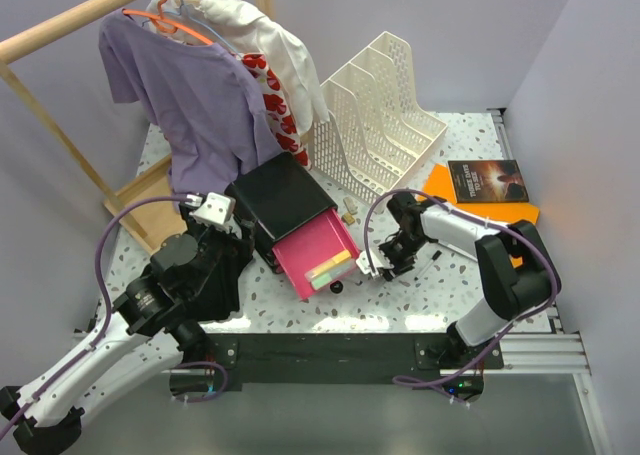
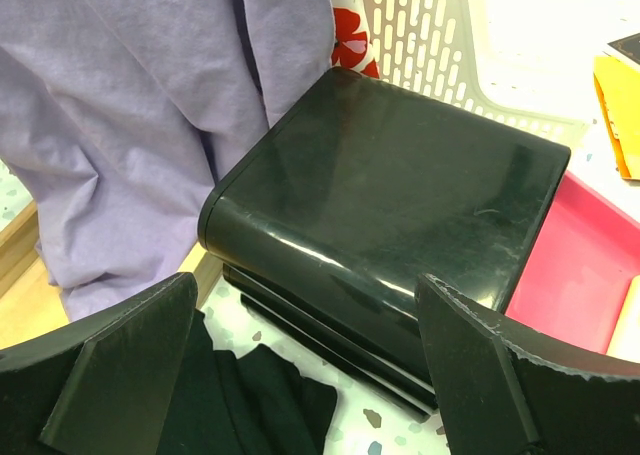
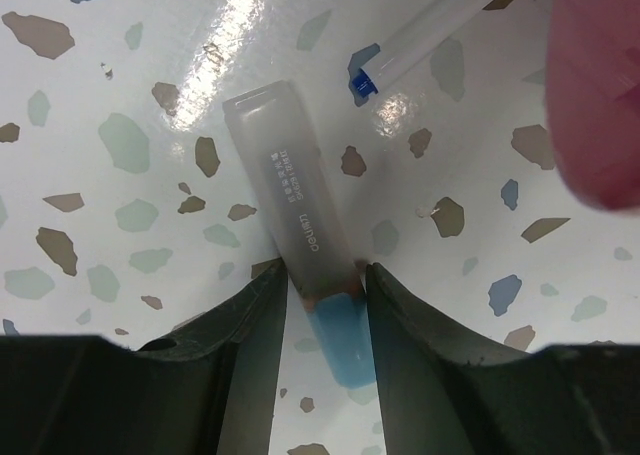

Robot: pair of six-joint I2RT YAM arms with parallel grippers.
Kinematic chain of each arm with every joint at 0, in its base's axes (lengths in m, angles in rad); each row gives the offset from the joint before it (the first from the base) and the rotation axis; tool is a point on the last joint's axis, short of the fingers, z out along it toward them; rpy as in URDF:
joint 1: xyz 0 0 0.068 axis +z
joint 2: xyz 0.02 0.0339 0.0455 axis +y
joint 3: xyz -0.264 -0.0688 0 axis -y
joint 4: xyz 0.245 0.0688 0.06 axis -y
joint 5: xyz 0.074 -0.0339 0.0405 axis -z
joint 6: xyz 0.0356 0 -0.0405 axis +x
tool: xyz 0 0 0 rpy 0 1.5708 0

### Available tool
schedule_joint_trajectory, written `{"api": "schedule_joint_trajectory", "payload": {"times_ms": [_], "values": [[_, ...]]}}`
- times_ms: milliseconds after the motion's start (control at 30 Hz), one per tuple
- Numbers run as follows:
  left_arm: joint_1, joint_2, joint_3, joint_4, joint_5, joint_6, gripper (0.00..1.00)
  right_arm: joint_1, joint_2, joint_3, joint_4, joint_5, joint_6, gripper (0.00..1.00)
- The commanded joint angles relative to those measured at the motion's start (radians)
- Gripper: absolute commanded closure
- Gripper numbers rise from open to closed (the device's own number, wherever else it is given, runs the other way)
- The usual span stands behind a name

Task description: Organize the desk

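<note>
On the white speckled desk my right gripper has its fingers pressed against both sides of a grey-sleeved stick with a blue end, which lies flat on the desk. A white pen with a blue tip lies just beyond it. My left gripper stands wide open with nothing between its fingers. It faces the glossy black drawer box. The box's pink drawer is pulled out toward me, with coloured items inside.
A black cloth lies under the left gripper. A purple shirt hangs from the wooden rack above its base. A cream file rack stands at the back. A dark book rests on an orange folder at the right.
</note>
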Motion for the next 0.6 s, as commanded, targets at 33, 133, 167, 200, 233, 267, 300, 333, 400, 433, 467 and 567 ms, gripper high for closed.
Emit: {"api": "schedule_joint_trajectory", "payload": {"times_ms": [33, 133, 167, 200, 233, 267, 300, 333, 400, 433, 467, 567], "values": [[0.005, -0.004, 0.015, 0.013, 0.008, 0.017, 0.04, 0.003, -0.001, -0.043, 0.023, 0.099, -0.014, 0.63], [0.005, -0.007, 0.015, 0.013, 0.008, 0.017, 0.04, 0.001, -0.023, -0.044, 0.017, 0.085, -0.014, 0.68], [0.005, -0.006, 0.015, 0.013, 0.008, 0.017, 0.04, 0.003, -0.03, -0.041, 0.007, 0.061, -0.014, 0.71], [0.005, -0.007, 0.015, 0.013, 0.008, 0.017, 0.04, 0.003, -0.041, -0.04, 0.002, 0.047, -0.012, 0.72], [0.005, -0.007, 0.017, 0.013, 0.008, 0.017, 0.04, 0.001, -0.059, -0.031, -0.006, 0.035, -0.008, 0.74], [0.005, -0.007, 0.015, 0.013, 0.008, 0.017, 0.04, 0.003, -0.072, -0.026, -0.018, 0.009, -0.005, 0.75], [0.005, -0.007, 0.015, 0.013, 0.008, 0.017, 0.04, 0.003, -0.084, -0.02, -0.024, -0.005, -0.002, 0.79], [0.005, -0.007, 0.014, 0.013, 0.008, 0.017, 0.04, 0.003, -0.095, -0.012, -0.029, -0.017, 0.004, 0.81], [0.005, -0.006, 0.015, 0.013, 0.008, 0.016, 0.04, 0.004, -0.127, -0.001, -0.05, -0.053, 0.011, 0.84], [0.005, -0.006, 0.015, 0.014, 0.008, 0.016, 0.04, 0.003, -0.138, 0.006, -0.058, -0.063, 0.012, 0.85], [0.005, -0.004, 0.015, 0.011, 0.008, 0.016, 0.04, 0.003, -0.158, 0.009, -0.072, -0.068, 0.014, 0.86], [0.005, -0.006, 0.015, 0.011, 0.008, 0.014, 0.04, 0.001, -0.19, 0.013, -0.09, -0.068, 0.023, 0.9]]}}
